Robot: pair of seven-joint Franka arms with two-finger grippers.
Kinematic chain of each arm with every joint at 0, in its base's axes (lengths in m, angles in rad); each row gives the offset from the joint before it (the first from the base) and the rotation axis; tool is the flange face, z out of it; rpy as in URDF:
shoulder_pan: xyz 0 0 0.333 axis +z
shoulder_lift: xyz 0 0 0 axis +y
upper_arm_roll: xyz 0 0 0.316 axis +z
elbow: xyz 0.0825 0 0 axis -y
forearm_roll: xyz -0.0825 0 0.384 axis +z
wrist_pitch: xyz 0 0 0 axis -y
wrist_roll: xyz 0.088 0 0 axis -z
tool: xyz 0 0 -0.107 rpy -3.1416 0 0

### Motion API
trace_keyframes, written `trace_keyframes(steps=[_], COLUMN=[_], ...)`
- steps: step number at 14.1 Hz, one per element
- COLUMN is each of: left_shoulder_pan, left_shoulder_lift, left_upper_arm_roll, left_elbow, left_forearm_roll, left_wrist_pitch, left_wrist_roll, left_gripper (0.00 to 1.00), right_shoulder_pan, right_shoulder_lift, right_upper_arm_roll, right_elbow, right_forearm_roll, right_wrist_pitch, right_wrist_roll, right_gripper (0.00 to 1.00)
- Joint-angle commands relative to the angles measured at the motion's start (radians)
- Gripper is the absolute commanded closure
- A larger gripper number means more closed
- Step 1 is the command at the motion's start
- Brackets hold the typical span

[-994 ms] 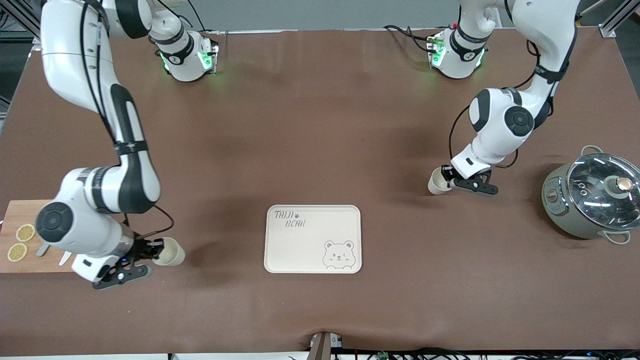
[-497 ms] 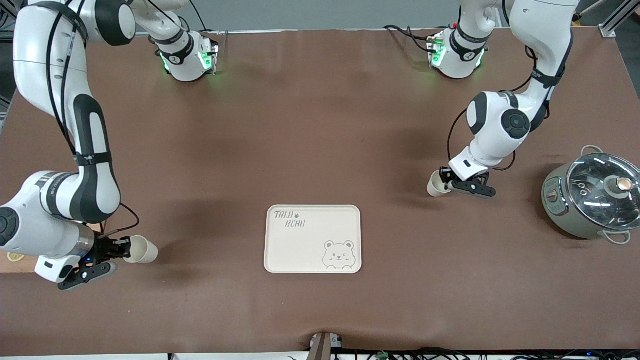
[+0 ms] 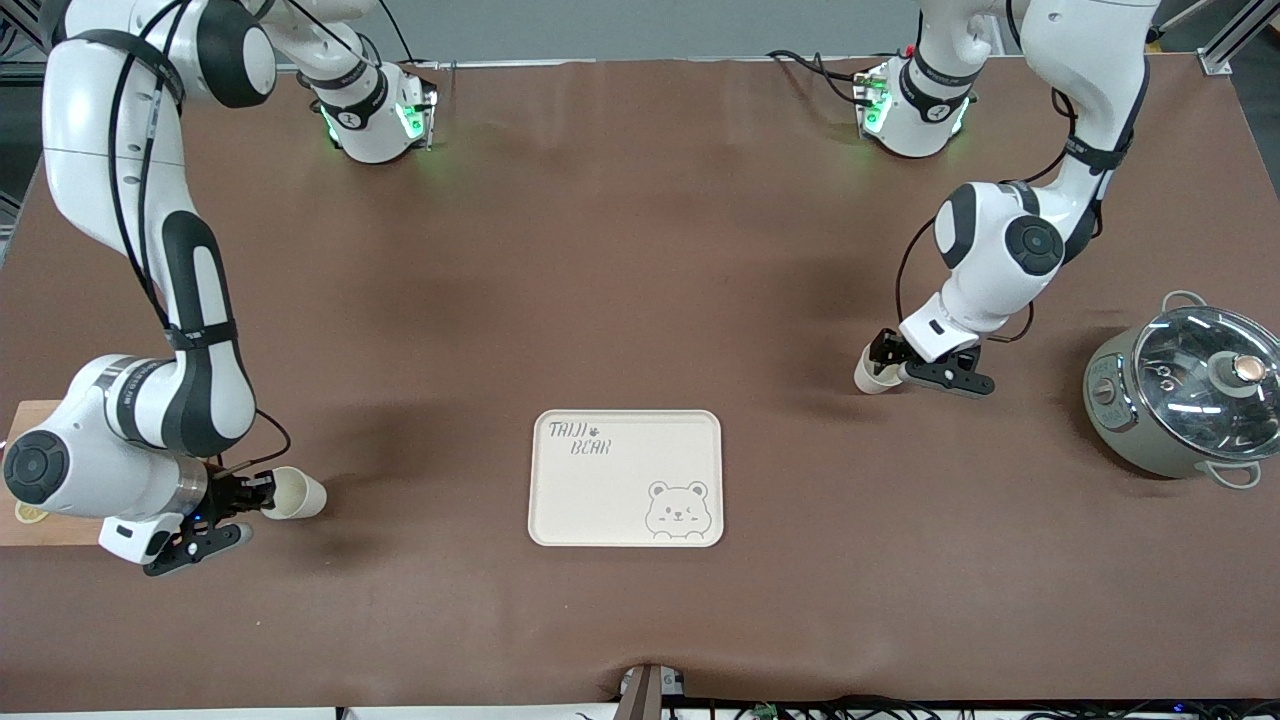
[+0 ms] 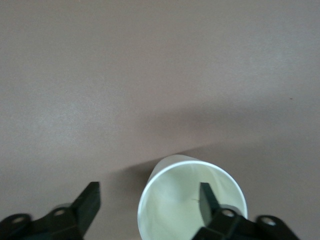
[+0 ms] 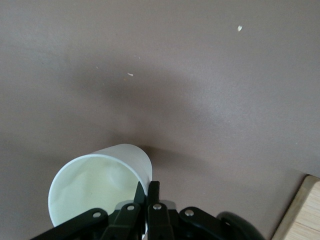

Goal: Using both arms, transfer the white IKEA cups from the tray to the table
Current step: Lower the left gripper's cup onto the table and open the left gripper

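Right gripper sits low over the table at the right arm's end, its fingers pinched on the rim of one white cup. In the right wrist view the two fingertips meet across the cup wall, one inside and one outside — a clenched grasp on the rim. The cup is tilted, mouth facing up and toward the camera. A wooden board lies just beside this arm, at about nine o'clock from the cup.

Left gripper is low over the table toward the left arm's end, at the second white cup. In the left wrist view one finger reaches inside the cup while the other stands well clear outside — jaws spread, not closed on the wall.

The bear tray lies between the two cups, nearer the front camera than the second cup. A grey-green lidded pot stands at about three o'clock from the second cup.
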Motion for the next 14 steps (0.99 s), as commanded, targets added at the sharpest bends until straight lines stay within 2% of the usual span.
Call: trace_keyframes(steps=[1, 4, 5, 7, 8, 11, 14], left_shoulder_pan=[0.013, 0.044, 0.044, 0.044, 0.041, 0.026, -0.026], left_shoulder_lift=[-0.122, -0.169, -0.166, -0.143, -0.129, -0.084, -0.083], left_upper_arm_roll=[-0.002, 0.001, 0.002, 0.004, 0.004, 0.002, -0.007], left_elbow=[0.02, 0.126, 0.176, 0.278, 0.331, 0.476, 0.551], left_forearm_roll=[-0.026, -0.025, -0.023, -0.022, -0.022, -0.011, 0.053], left_wrist_pitch=[-0.176, -0.405, -0.46, -0.511, -0.525, -0.593, -0.645], left_wrist_roll=[0.008, -0.002, -0.025, -0.078, -0.127, -0.253, -0.382], left_gripper=[0.0, 0.0, 0.0, 0.0, 0.0, 0.0, 0.0], right_shoulder_pan=[-0.022, -0.02, -0.02, -0.02, -0.02, -0.019, -0.013], right_shoulder_lift=[0.006, 0.014, 0.015, 0.015, 0.015, 0.004, -0.022], right_upper_arm_roll=[0.021, 0.022, 0.022, 0.028, 0.029, 0.029, 0.027], right_elbow=[-0.001, -0.001, -0.001, -0.004, -0.009, -0.006, 0.002], right_forearm_roll=[0.022, 0.022, 0.023, 0.023, 0.023, 0.022, 0.018], right_wrist_pitch=[-0.006, -0.006, -0.006, -0.004, -0.001, -0.004, -0.004], right_wrist_roll=[-0.023, -0.021, -0.02, -0.018, -0.017, -0.018, -0.015], right_gripper=[1.0, 1.0, 0.95, 0.41, 0.0, 0.0, 0.0])
